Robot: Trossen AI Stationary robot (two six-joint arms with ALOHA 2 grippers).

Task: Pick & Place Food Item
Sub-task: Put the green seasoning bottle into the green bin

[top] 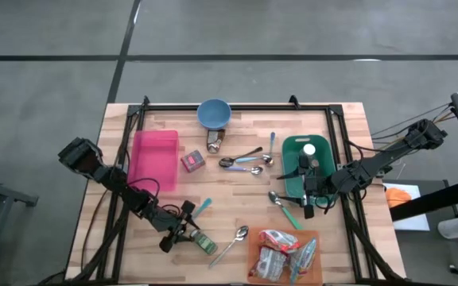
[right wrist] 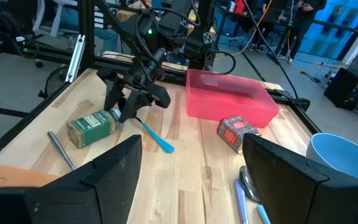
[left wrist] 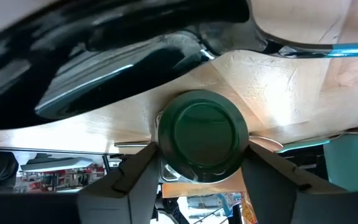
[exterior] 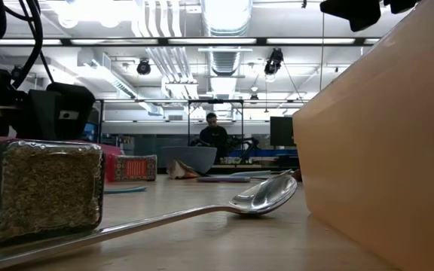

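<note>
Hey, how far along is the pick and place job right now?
The spice jar isn't placed yet. The glass spice jar with the green lid lies on its side on the wooden table. In hand: the left gripper is at the jar's lid end, with no lift yet. Left: grasp, carry and set it down. The right gripper waits open over the green tray.

Two dark, glossy, cabled arms [top: 126,191]
</note>
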